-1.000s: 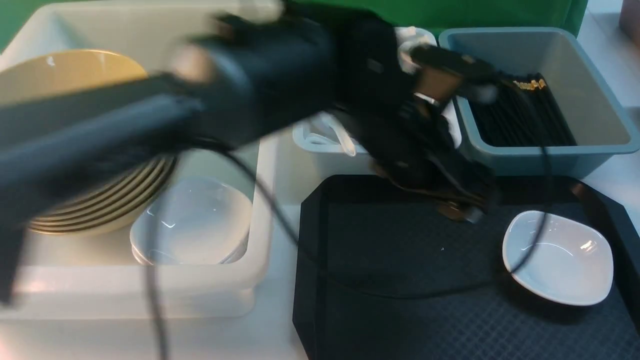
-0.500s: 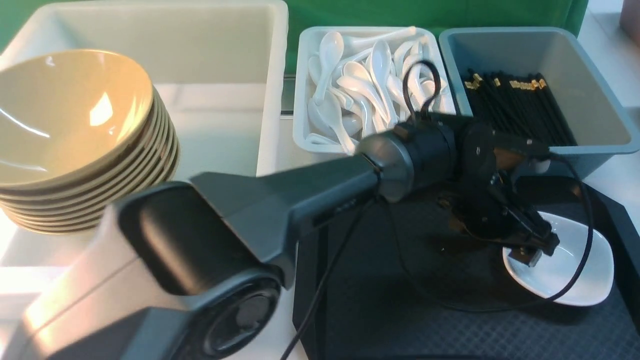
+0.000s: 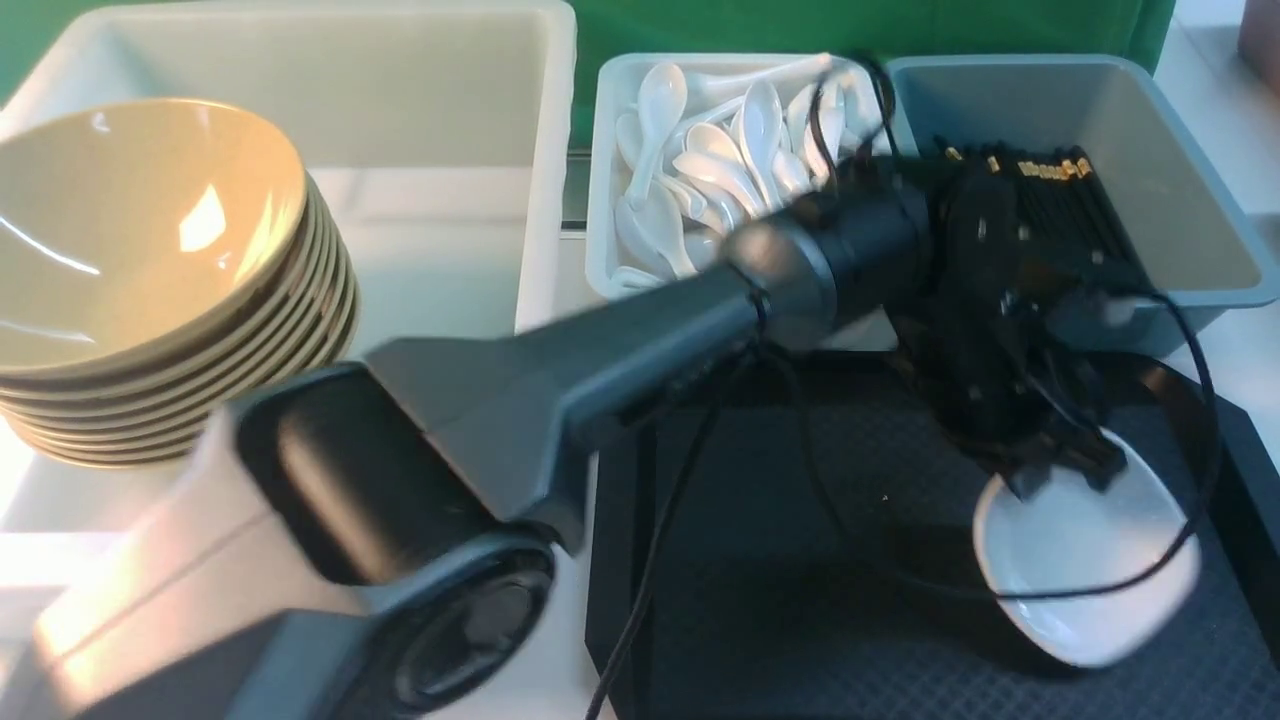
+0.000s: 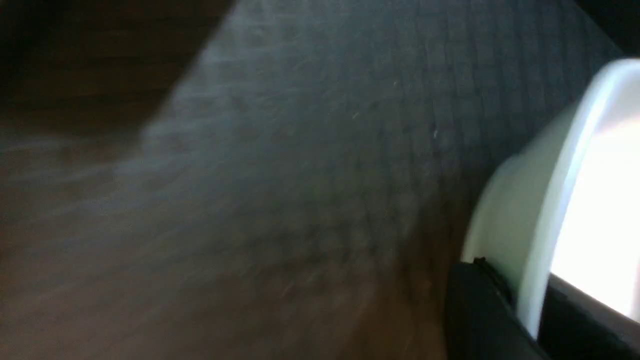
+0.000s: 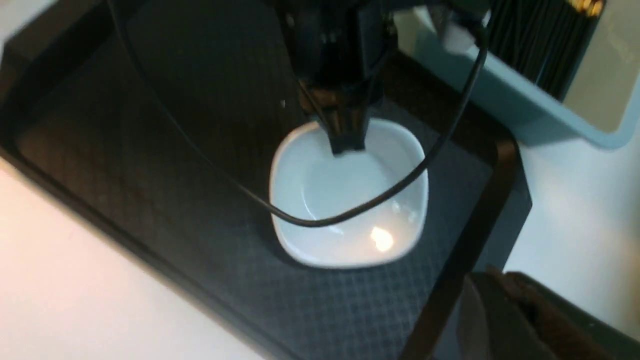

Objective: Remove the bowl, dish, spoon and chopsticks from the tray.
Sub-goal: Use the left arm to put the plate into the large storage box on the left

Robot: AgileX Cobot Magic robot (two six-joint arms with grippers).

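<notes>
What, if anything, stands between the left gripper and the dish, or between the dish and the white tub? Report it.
Nothing separates them: the left gripper is shut on the far rim of the dish. Toward the white tub, only the raised rim of the tray and the tub's own wall must be cleared.

White dish [image 3: 1085, 570] (glossy, rounded-square) is rim-clamped over the black tray [image 3: 760, 600], right side.
</notes>
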